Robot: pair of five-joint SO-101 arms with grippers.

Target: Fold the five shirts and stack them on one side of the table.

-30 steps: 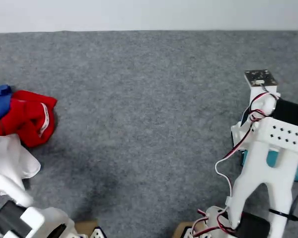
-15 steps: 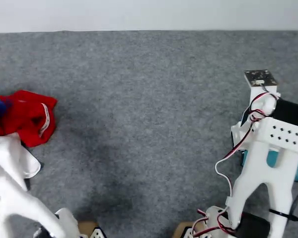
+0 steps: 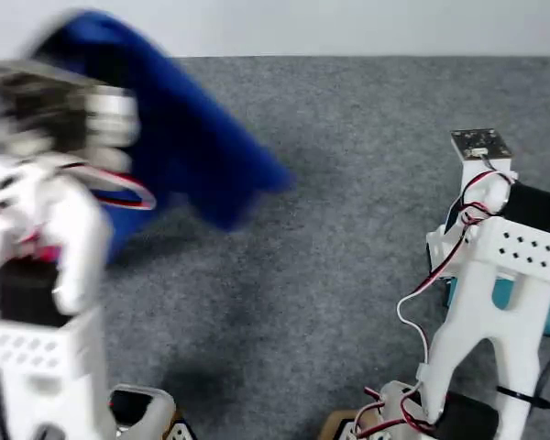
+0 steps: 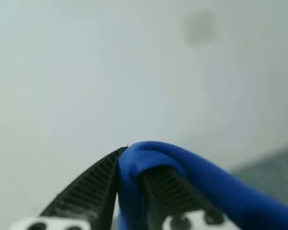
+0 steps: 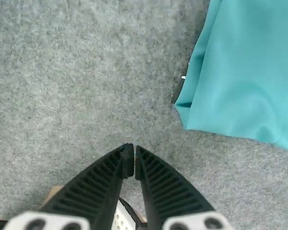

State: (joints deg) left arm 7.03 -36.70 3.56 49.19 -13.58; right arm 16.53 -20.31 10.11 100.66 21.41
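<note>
Spreading the blue shirt (image 3: 202,156) flat calls, we judge, for lowering it onto open tabletop (image 3: 367,238) well apart from the teal shirt (image 5: 245,72), without loosening the pinch. Our left pincer (image 4: 133,163) pinches its fold, arm raised high. The right pincer (image 5: 134,160), pressed together, hangs just beside the teal shirt.

Left arm (image 3: 46,238) swings up from the near-left corner of the table (image 3: 348,229), left gripper (image 4: 132,162) clamped on the blue shirt (image 3: 202,156), now hoisted off the table's left edge and trailing mid-air.
</note>
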